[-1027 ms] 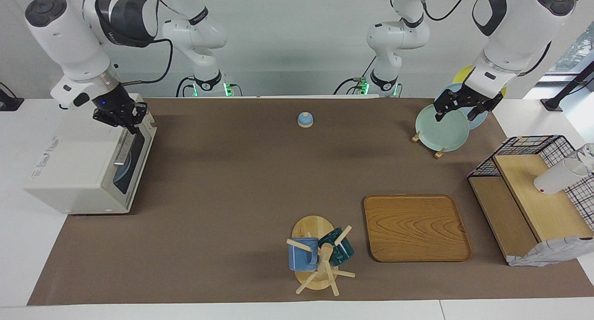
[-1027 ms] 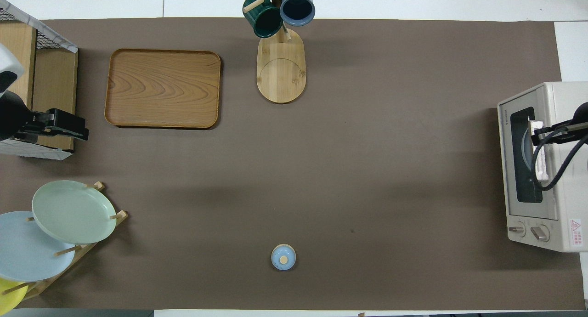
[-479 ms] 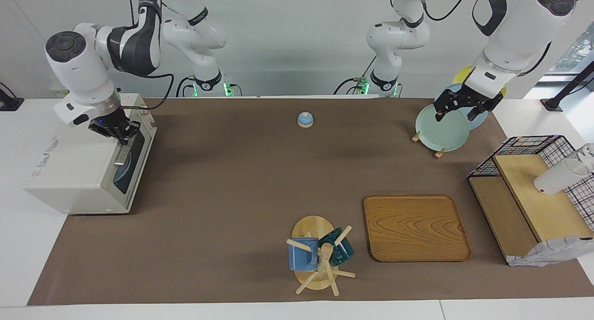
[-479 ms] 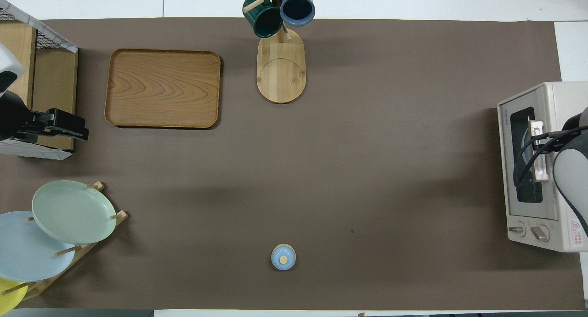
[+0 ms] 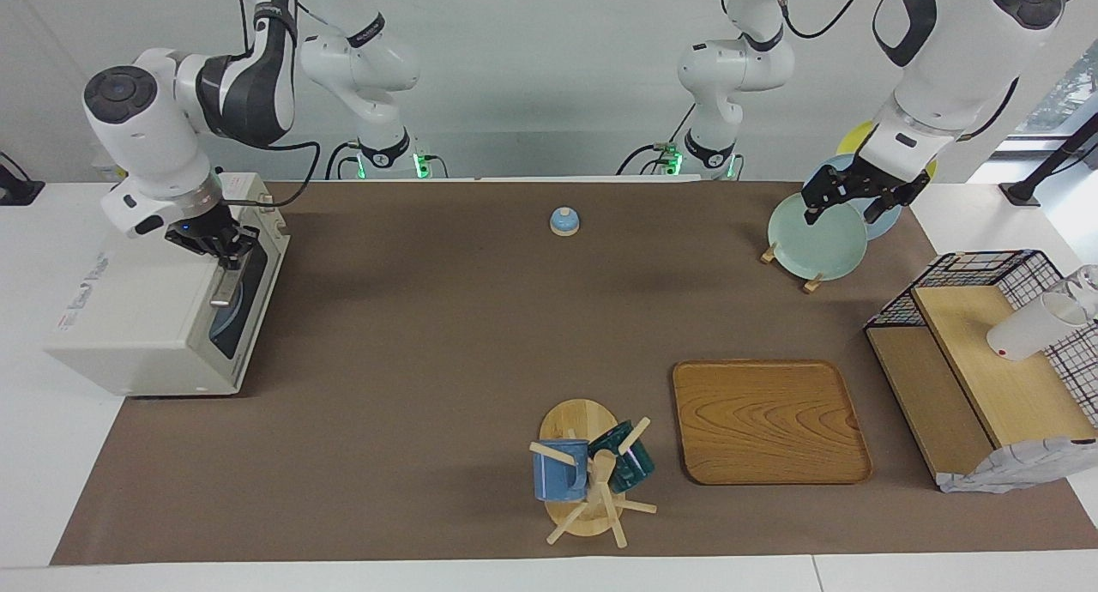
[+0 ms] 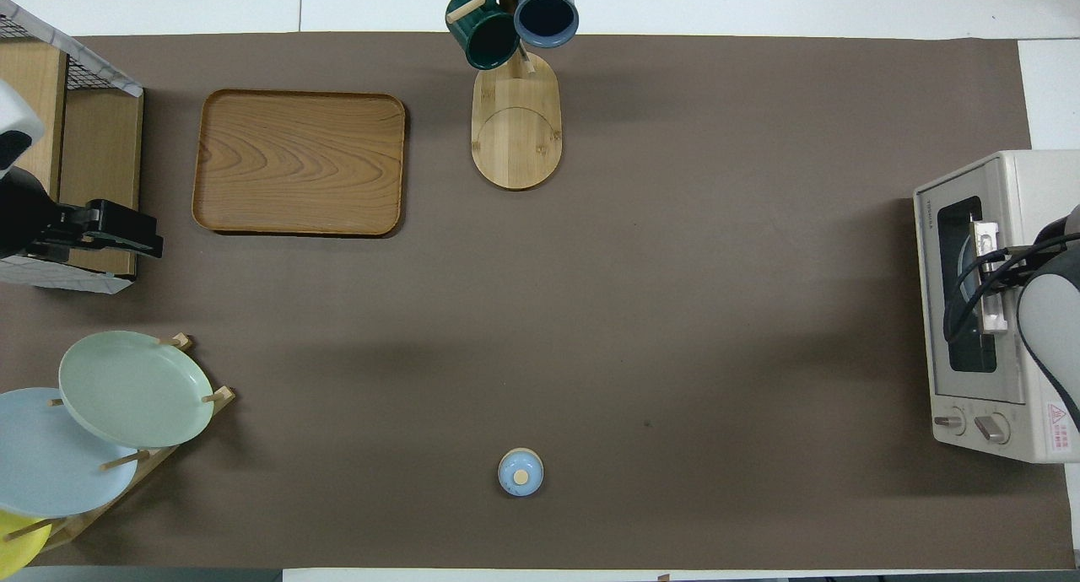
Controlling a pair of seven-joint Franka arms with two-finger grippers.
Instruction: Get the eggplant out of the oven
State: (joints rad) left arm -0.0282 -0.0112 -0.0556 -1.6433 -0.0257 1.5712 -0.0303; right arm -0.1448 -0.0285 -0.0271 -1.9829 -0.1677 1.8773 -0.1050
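Right end effector [image 5: 225,247] at the boxy off-white toaster oven [image 5: 146,317]
It is clenched, seemingly on the silver bar handle [image 5: 226,283] (door closed); left end effector [image 5: 851,199] released near plates.

the right arm comes in from its base, elbow raised, forearm angled down, wrist bent so the right gripper [image 5: 225,250] points downward; its fingertips are closed together at the top of the handle [image 5: 225,283] on the oven [image 5: 137,317] door, which is shut. the left arm stands raised, forearm sloping down, with the left gripper [image 5: 849,199] hanging in the air, jaws spread wide, holding nothing. in the overhead view the left gripper [image 6: 126,232] shows as a dark body pointing sideways.
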